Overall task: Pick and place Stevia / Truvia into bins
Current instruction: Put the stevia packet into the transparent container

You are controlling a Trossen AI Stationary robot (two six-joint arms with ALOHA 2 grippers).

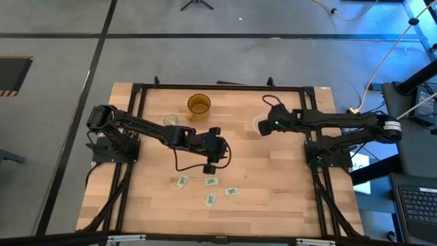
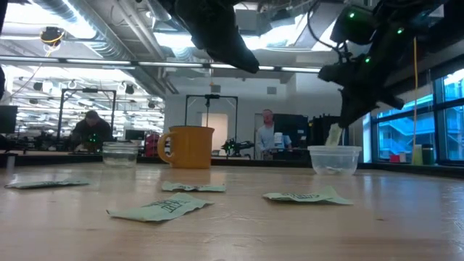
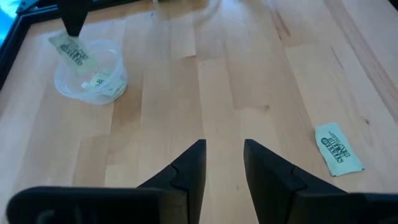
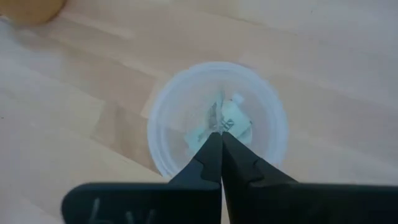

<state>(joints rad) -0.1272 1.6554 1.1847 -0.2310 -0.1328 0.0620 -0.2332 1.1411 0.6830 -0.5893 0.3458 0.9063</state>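
Right pincer (image 4: pixel 221 134) pinches a Stevia packet (image 4: pixel 231 118) above the plastic cup (image 4: pixel 163 155); left pincer (image 3: pixel 224 155) narrowly parted over bare wood.

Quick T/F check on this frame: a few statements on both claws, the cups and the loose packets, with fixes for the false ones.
1. The right claw holds a packet over the wide plastic cup. True.
2. That cup has no packet lying in it. False: the left wrist view shows at least one packet lying inside.
3. The left claw grips a packet. False: it is open and holds nothing, above bare wood.
4. Four packets lie loose on the table in the high view. True.
5. The amber cup lies tipped on its side. False: it stands upright.
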